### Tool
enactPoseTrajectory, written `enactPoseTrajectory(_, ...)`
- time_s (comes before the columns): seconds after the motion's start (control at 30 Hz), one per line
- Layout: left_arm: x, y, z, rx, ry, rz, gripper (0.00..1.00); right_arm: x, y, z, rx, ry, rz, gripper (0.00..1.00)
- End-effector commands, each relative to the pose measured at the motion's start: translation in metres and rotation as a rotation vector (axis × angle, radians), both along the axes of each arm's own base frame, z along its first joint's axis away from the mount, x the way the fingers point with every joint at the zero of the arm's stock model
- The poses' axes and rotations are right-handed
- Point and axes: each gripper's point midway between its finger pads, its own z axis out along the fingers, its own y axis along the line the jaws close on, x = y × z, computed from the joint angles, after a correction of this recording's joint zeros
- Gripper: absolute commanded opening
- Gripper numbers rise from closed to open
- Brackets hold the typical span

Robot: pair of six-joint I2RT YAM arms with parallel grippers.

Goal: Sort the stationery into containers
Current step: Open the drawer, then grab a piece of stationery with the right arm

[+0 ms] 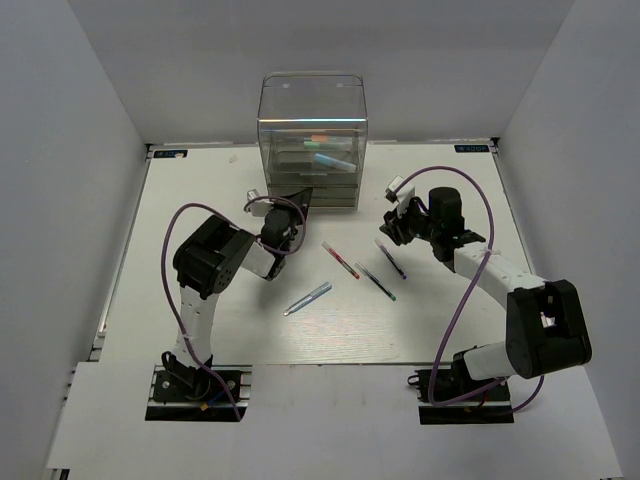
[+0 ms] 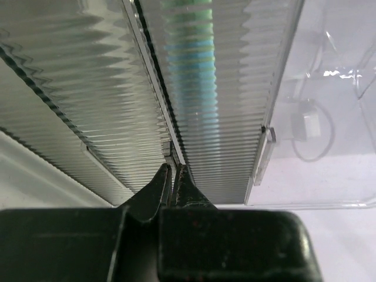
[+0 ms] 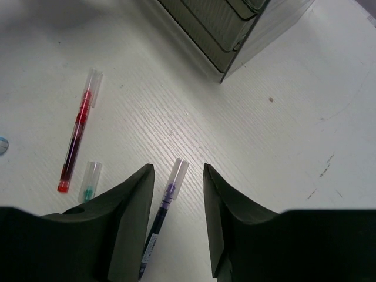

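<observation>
The clear drawer unit (image 1: 312, 130) stands at the back centre, with orange, mint-green and blue markers (image 1: 325, 150) inside. My left gripper (image 1: 290, 212) is shut on the handle of a still-closed drawer at the middle of the unit's front; the left wrist view shows the gripper (image 2: 174, 168) pinching that handle (image 2: 235, 117). My right gripper (image 1: 396, 226) is open, just above a dark purple pen (image 1: 390, 258); in the right wrist view the gripper (image 3: 176, 176) straddles this pen (image 3: 167, 197). A red pen (image 1: 340, 259), a dark green pen (image 1: 375, 281) and a silvery-blue pen (image 1: 307, 298) lie mid-table.
The right wrist view also shows the red pen (image 3: 76, 138), the green pen's capped tip (image 3: 89, 182) and the drawer unit's corner (image 3: 235, 29). White walls close in the table on three sides. Purple cables loop over both arms.
</observation>
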Motion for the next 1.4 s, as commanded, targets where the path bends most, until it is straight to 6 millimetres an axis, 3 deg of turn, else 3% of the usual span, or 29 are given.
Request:
enactPoseTrajectory(0.0,-0.010,0.004,0.002,0.037,-0.011,0.010,0.00,0.004,0.003,0.012,0.020,-0.023,0.008,0.46)
enactPoseTrajectory(0.03,-0.013,0.006,-0.003,0.045,0.002,0.009,0.00,0.004,0.002,0.011,0.020,-0.020,0.004,0.47)
enactPoseTrajectory(0.37,-0.050,-0.007,0.008,0.050,-0.009,-0.083,0.00,0.000,0.002,0.008,0.027,0.015,-0.001,0.53)
enactPoseTrajectory(0.67,-0.079,-0.012,-0.016,0.140,0.101,-0.144,0.00,-0.007,-0.003,-0.004,0.005,0.093,-0.029,0.53)
enactPoseTrajectory(0.73,-0.078,-0.013,-0.008,0.143,0.090,-0.144,0.09,-0.006,-0.005,-0.009,-0.006,0.109,-0.044,0.55)
enactPoseTrajectory(0.77,-0.080,-0.013,-0.016,0.160,0.118,-0.154,0.17,-0.007,-0.005,-0.010,-0.013,0.114,-0.047,0.55)
enactPoseTrajectory(0.8,-0.078,-0.015,-0.009,0.156,0.111,-0.154,0.31,-0.006,-0.006,-0.012,-0.021,0.120,-0.053,0.55)
enactPoseTrajectory(0.9,-0.077,-0.015,-0.004,0.169,0.114,-0.155,0.50,-0.002,-0.011,-0.021,-0.061,0.151,-0.077,0.55)
enactPoseTrajectory(1.1,-0.087,-0.012,0.009,0.212,0.099,-0.178,0.69,-0.003,-0.022,-0.041,-0.148,0.209,-0.102,0.56)
enactPoseTrajectory(1.37,-0.113,-0.001,0.017,0.338,0.134,-0.240,0.76,-0.005,-0.035,-0.072,-0.255,0.272,-0.136,0.65)
